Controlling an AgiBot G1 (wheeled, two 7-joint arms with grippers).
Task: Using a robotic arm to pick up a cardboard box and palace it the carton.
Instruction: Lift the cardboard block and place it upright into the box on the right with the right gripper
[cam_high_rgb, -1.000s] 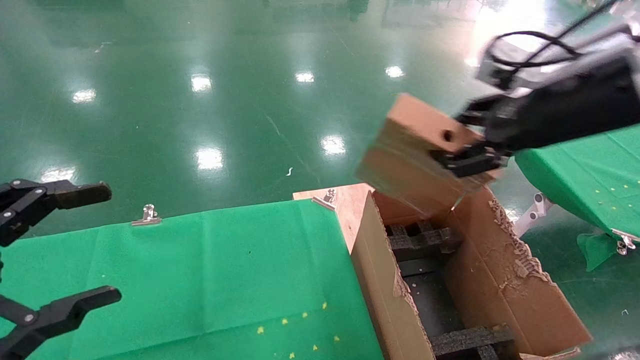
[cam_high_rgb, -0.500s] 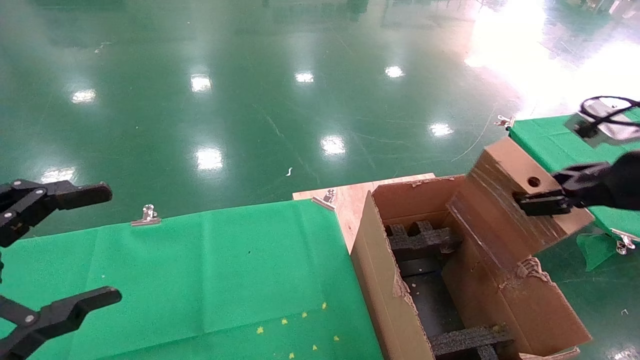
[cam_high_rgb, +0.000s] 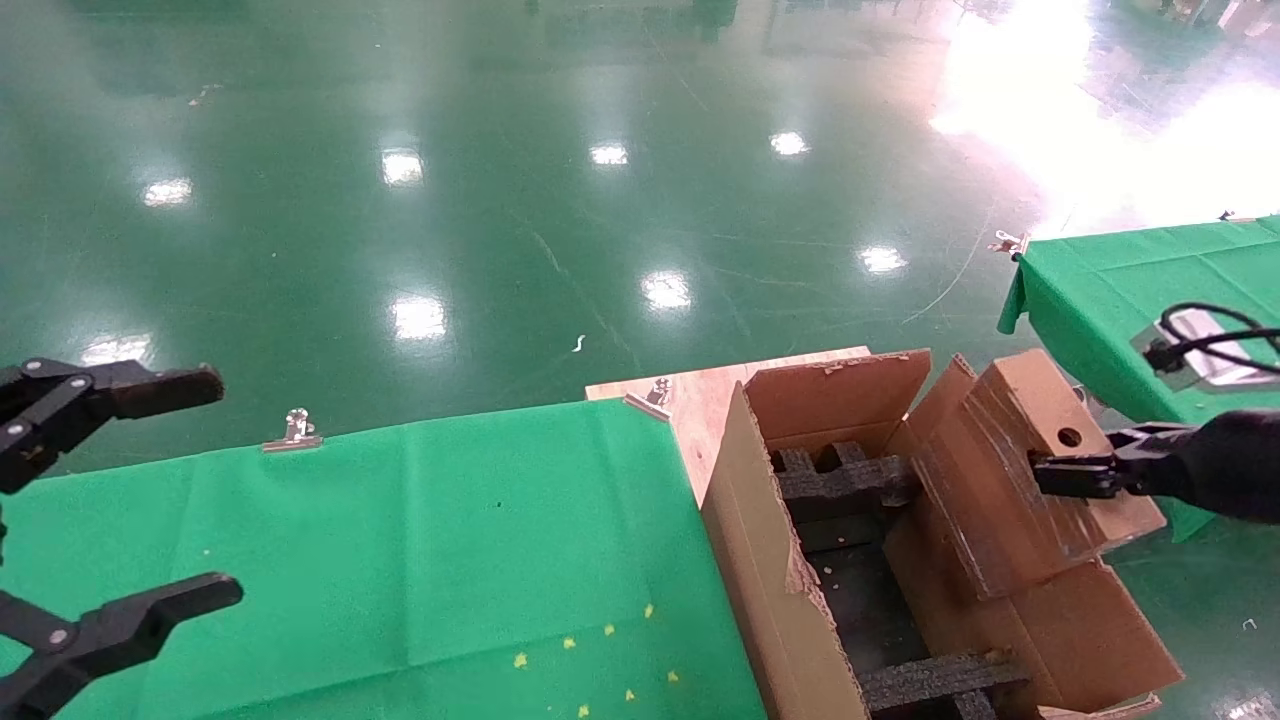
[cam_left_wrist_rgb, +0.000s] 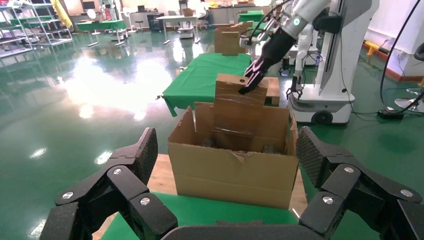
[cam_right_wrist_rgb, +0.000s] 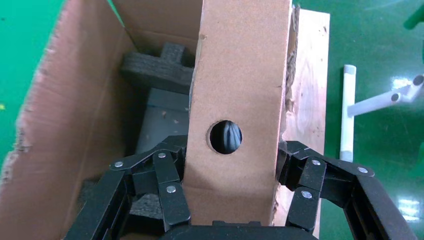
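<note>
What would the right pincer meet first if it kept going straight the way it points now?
Probably the black foam inserts inside the carton: the right pincer, gripping the cardboard box, points down into it, though depth is unclear.

Glossy dark-green poured floor (cam_high_rgb: 520, 200) fills most of the head view, dotted with round reflections of ceiling lights and a large white glare patch (cam_high_rgb: 1080, 110) at far right. Green cloth-covered tabletop (cam_high_rgb: 400, 560) in the foreground is held by a silver binder clip (cam_high_rgb: 296, 430), bare plywood corner (cam_high_rgb: 700, 400) showing; a second green-clothed tabletop (cam_high_rgb: 1120, 270) sits at right. The left wrist view shows metal shelving racks (cam_left_wrist_rgb: 30, 30) and more green tables (cam_left_wrist_rgb: 210, 75) farther back.
</note>
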